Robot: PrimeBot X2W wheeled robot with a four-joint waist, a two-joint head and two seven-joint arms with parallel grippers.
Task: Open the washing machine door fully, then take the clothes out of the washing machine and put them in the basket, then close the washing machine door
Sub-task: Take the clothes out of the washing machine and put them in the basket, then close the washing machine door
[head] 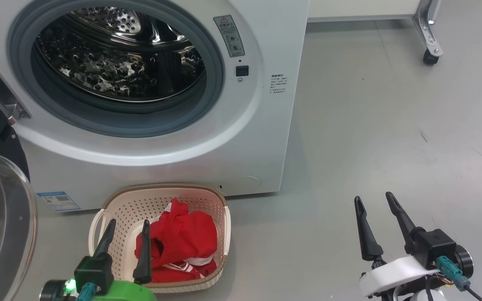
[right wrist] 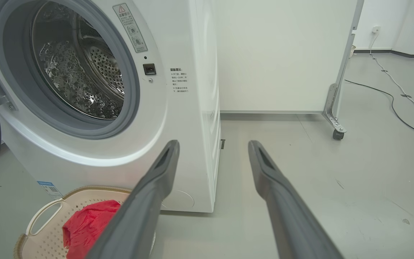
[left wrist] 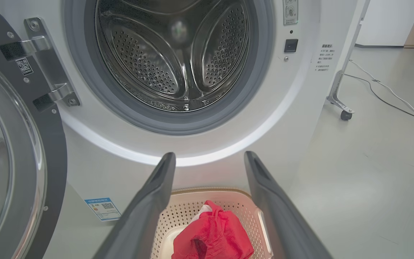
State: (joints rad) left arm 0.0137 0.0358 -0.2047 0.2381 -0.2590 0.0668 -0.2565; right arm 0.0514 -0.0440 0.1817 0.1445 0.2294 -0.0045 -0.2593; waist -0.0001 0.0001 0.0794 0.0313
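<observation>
Clothes (head: pixel 182 242) sit in the basket (head: pixel 225 217) before the washing machine (head: pixel 262 138), the washing machine door (head: pixel 2 217) open at its left, nearer my left gripper (head: pixel 129 221) than my right gripper (head: pixel 373 196), both spread wide, empty.

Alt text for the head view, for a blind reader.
Red clothes lie in the basket before the washing machine, its door open at left, drum looking empty. The left hand is open over the basket, the right hand open over the floor.

left claw (head: pixel 129 222): jaws apart | right claw (head: pixel 373 196): jaws apart
</observation>
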